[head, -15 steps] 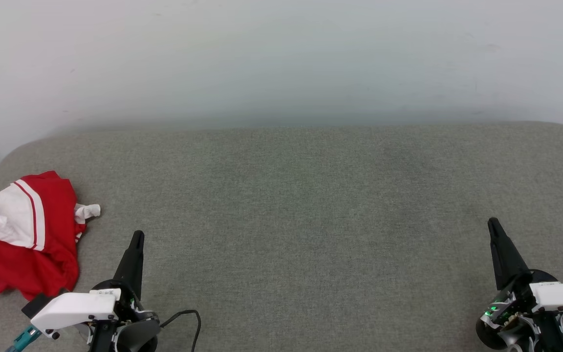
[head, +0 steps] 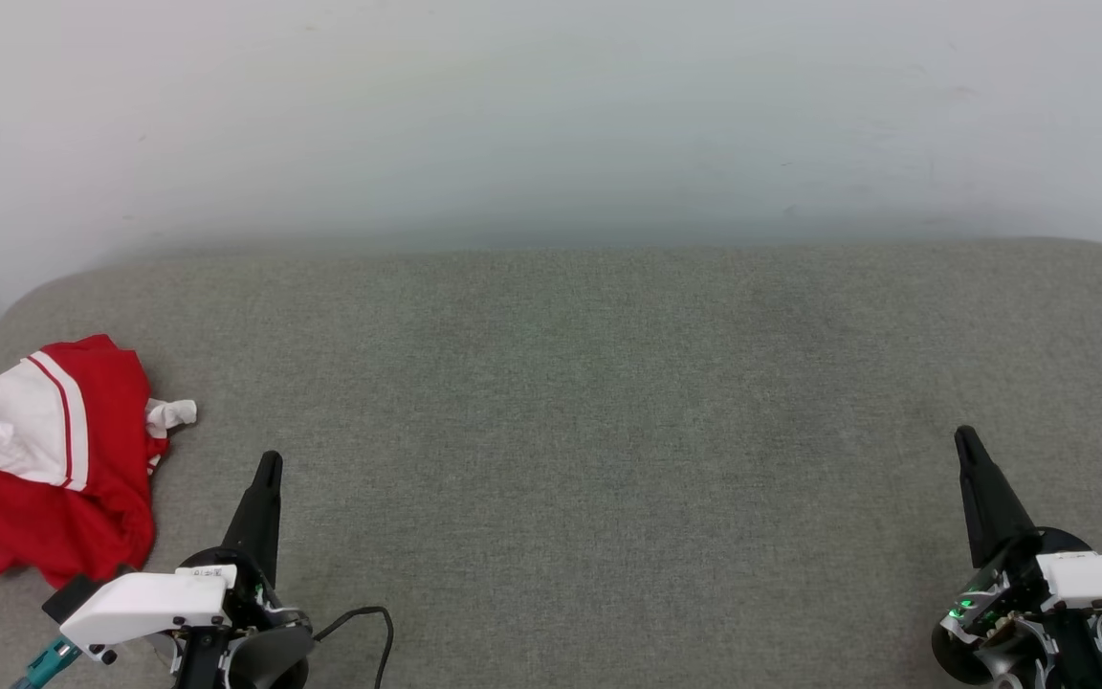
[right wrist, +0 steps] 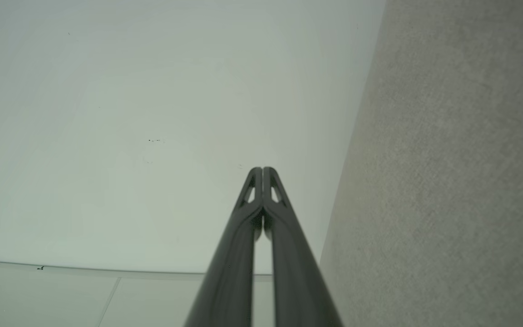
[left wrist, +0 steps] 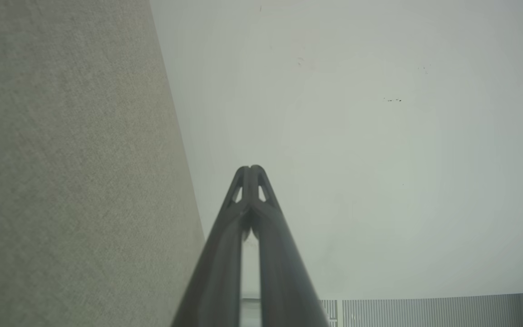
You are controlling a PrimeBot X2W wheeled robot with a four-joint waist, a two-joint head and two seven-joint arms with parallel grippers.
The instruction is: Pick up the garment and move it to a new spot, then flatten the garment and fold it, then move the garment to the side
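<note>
A broad grey upholstered surface (head: 608, 431) runs wide between rounded far corners, its far edge meeting a pale wall (head: 551, 115). The garment (head: 44, 478), red with a white panel, lies crumpled at the near left edge, partly cut off by the frame. The left gripper (head: 269, 464), fingers clenched on nothing, sits just right of it, not touching. The right gripper (head: 964, 438), likewise clenched and holding nothing, sits near right, with open fabric between them. A thin black cable (head: 369, 617) loops beside the left wrist.
</note>
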